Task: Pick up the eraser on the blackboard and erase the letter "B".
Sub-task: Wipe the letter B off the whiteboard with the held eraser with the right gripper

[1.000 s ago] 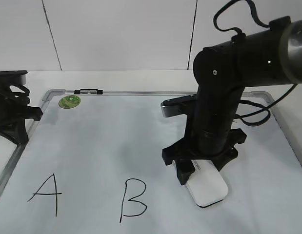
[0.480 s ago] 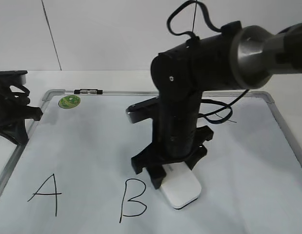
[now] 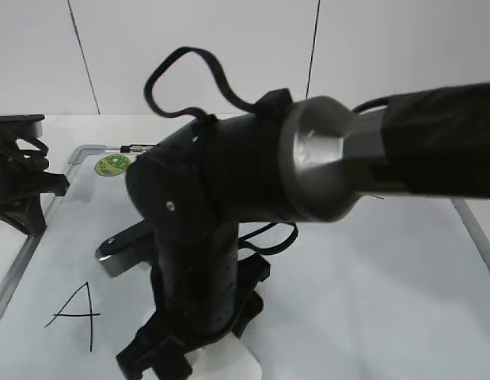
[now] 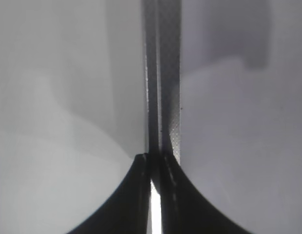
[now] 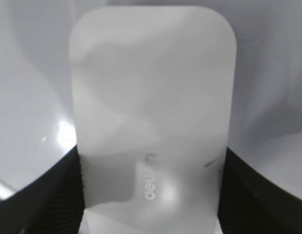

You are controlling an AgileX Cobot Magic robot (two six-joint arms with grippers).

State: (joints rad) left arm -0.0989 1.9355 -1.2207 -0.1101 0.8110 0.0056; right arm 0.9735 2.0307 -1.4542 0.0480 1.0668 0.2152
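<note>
My right gripper [image 5: 151, 204] is shut on the eraser [image 5: 151, 97], a white rounded block held flat on the whiteboard [image 3: 371, 277]. In the exterior view the right arm reaches across to the lower left of the board. Only a white corner of the eraser [image 3: 235, 362] shows under the right gripper [image 3: 199, 360]. The letter "B" is hidden behind the arm. The black "A" [image 3: 74, 317] shows to the left of the arm. My left gripper [image 4: 153, 165] is shut and empty over the board's grey frame edge [image 4: 163, 73]. It sits at the board's left side [image 3: 27, 190].
A round green sticker [image 3: 112, 165] and a small black-and-silver clip [image 3: 138, 147] sit at the board's top left. The right arm's cable loops above it [image 3: 181, 71]. The board's right frame [image 3: 474, 229] shows at the right edge.
My right arm has swept left across the board with the eraser, from right of the B to over it. The B is now covered. The left arm has not moved.
</note>
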